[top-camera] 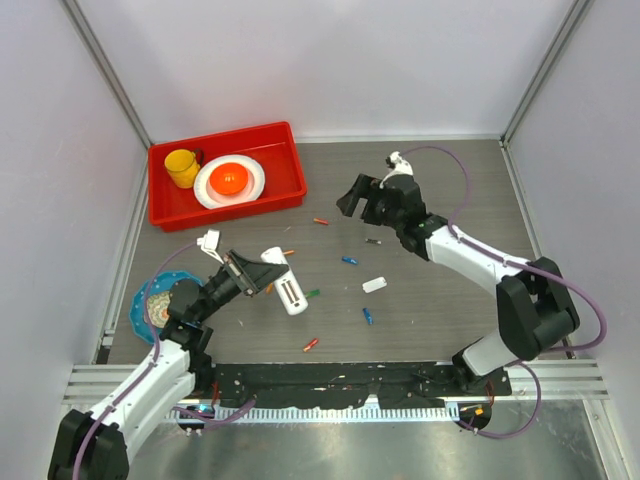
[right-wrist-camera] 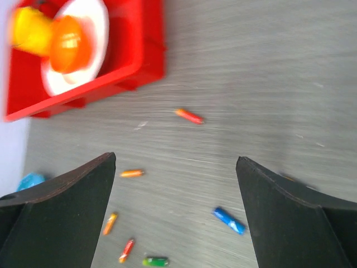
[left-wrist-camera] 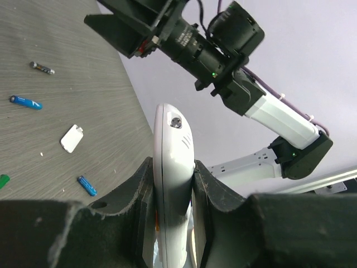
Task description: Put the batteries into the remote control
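Observation:
My left gripper is shut on the white remote control and holds it tilted above the table; in the left wrist view the remote control stands edge-on between the two pads. My right gripper hovers open over the table's far middle, and my right gripper has nothing between its fingers. Batteries lie loose on the table: a red one, a dark one, a blue one, a green one. Below the open jaws lie a blue battery and an orange one.
A short white cover piece lies mid-table. A red bin at the back left holds a yellow cup and a white plate with an orange object. A blue patterned dish sits by the left arm.

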